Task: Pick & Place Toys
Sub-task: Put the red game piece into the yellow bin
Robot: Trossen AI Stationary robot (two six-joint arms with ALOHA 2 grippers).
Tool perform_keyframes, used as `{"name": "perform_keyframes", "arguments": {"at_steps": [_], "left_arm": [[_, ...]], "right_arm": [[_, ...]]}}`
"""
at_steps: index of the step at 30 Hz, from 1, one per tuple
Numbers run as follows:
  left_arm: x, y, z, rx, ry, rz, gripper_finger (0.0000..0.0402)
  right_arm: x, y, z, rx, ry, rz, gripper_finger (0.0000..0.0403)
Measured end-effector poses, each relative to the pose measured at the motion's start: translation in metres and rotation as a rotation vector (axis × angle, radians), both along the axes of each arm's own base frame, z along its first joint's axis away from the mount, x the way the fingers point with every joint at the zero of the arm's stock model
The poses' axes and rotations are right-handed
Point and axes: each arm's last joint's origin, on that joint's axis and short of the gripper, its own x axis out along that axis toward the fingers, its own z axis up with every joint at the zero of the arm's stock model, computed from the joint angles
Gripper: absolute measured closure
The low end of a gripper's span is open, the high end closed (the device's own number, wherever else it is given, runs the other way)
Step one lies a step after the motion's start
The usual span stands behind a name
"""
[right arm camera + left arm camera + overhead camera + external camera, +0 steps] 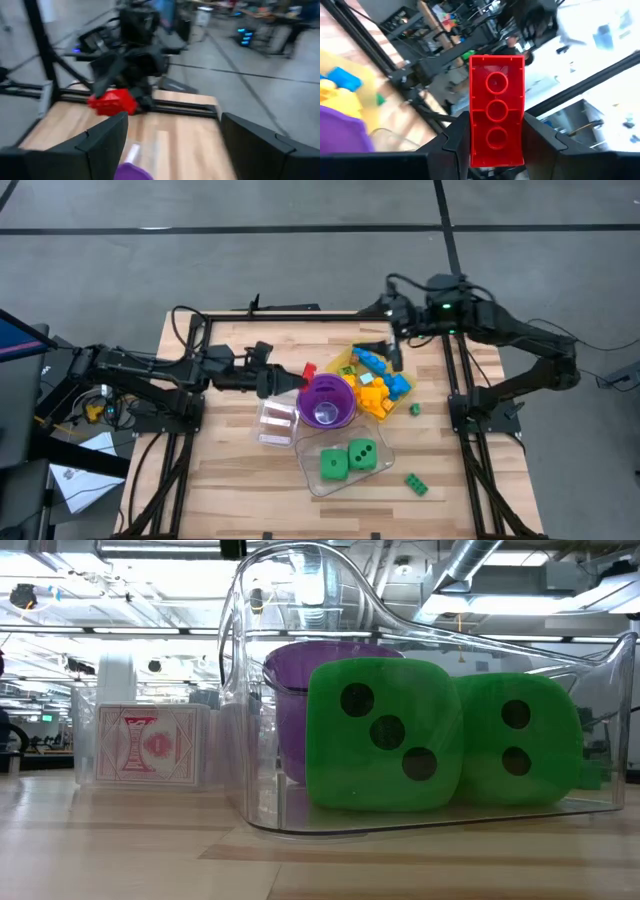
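The wooden bench (240, 490) carries everything, with the left arm reaching in from its left edge and the right arm from its right rear corner. Near the front middle sits a clear plastic tub (312, 472) holding two green black-dotted dice (348, 459), side by side and touching. Behind it, at the bench's middle, stands the purple cup (327, 401), with a smaller clear tub (277, 423) holding a deck of red-backed playing cards (148, 745) just to its left. A yellow translucent tray (345, 363) behind and to the right of the cup holds a heap of blue, yellow and orange bricks (378, 385). The left gripper (300, 377) hangs just left of the cup's rim, its fingers clamped on a red brick (496, 124), hollow underside showing. The right gripper (392, 342) hovers over the tray's rear edge, fingers spread apart and holding nothing. Two small green bricks (415, 484) lie apart near the bench's right edge.
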Motion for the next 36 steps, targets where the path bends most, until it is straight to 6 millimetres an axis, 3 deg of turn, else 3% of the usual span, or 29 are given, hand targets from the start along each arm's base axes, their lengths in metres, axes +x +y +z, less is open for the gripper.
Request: {"name": "perform_keyframes", "arguments": {"at_steps": [8,16,23,36], "left_arm": [[0.0,0.009,0.004,-0.105,-0.038,-0.033,0.0276],[0.0,0.02,0.004,-0.104,-0.034,-0.098,0.0276],[-0.001,0.027,0.005,-0.141,-0.031,-0.212,0.0271],[-0.001,0.028,0.009,-0.157,-0.067,-0.24,0.0271]], "right_arm": [[0.046,-0.003,-0.015,0.037,-0.052,0.204,0.0091],[0.08,-0.003,-0.031,0.116,-0.09,0.427,0.0091],[0.107,0.0,-0.052,0.148,-0.06,0.514,0.0091],[0.117,0.008,-0.062,0.128,-0.04,0.523,0.0093]]}}
